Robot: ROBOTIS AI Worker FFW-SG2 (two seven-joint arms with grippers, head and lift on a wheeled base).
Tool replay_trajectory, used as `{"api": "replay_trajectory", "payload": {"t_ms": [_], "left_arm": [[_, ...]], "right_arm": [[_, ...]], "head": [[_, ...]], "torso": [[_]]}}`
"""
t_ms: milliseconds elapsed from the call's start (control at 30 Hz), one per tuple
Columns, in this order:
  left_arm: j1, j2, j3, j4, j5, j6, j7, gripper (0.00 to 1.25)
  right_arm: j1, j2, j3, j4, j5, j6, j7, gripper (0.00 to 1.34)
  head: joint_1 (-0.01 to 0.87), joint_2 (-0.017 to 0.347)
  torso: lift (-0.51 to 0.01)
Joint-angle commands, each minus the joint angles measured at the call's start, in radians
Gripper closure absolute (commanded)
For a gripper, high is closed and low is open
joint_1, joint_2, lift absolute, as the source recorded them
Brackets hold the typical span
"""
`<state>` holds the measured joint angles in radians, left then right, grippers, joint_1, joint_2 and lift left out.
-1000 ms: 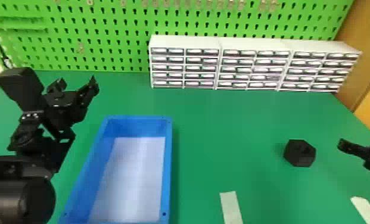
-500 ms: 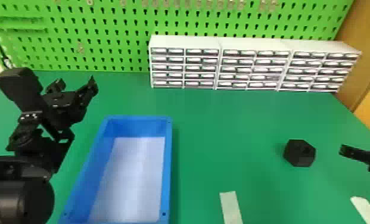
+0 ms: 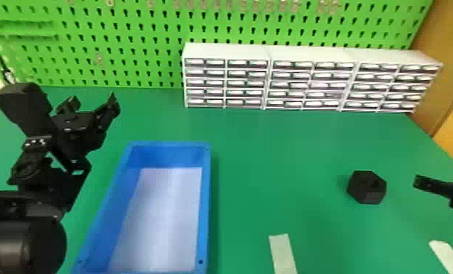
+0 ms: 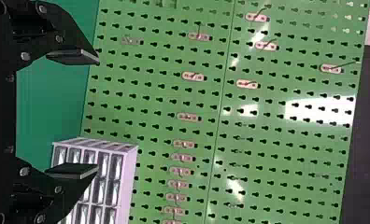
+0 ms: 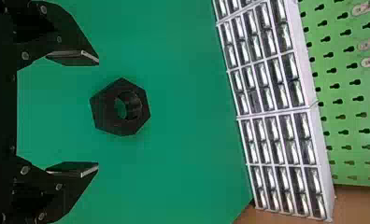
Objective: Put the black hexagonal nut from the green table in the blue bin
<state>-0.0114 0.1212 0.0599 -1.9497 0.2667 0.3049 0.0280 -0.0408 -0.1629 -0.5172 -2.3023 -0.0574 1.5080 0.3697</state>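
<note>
Black hexagonal nut (image 3: 366,187): seen on the green table (image 3: 291,153), well apart from the bin and just short of the right gripper (image 5: 98,113), its hole turned partly upward.
Blue bin (image 3: 206,204): set down on the robot's left, its pale floor exposed; the nut is yet to be placed inside.
Right gripper: released, nothing grasped; its two flat fingers are parted, with the nut framed roughly midway, just ahead of the tips.
Left gripper (image 3: 94,100): also opened and unladen, held near the bin's far left corner, pointed toward the pegboard (image 4: 267,140).
Step in hand: judged to be the approach, with the pick-up not yet made.
Next move: the right fingers should be brought forward and down around the nut, then closed on opposite sides; the lift and the carry leftward to the bin would follow.
Risk: if the fingers are closed too soon, only the near edge may be pinched, and the nut could be rolled or pushed away.
</note>
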Motion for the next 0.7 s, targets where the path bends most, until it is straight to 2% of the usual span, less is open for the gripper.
{"api": "replay_trajectory", "payload": {"t_ms": [0, 667], "left_arm": [[-0.001, 0.000, 0.000, 0.000, 0.000, -0.001, 0.000, 0.43], [0.001, 0.000, -0.002, 0.000, 0.000, 0.000, 0.000, 0.43]], "right_arm": [[-0.001, 0.000, 0.000, 0.000, 0.001, 0.001, 0.000, 0.47], [-0.002, 0.003, 0.000, 0.000, 0.001, 0.001, 0.000, 0.47]], "head": [[0.692, 0.008], [0.692, 0.008]], "torso": [[-0.097], [-0.097]]}}
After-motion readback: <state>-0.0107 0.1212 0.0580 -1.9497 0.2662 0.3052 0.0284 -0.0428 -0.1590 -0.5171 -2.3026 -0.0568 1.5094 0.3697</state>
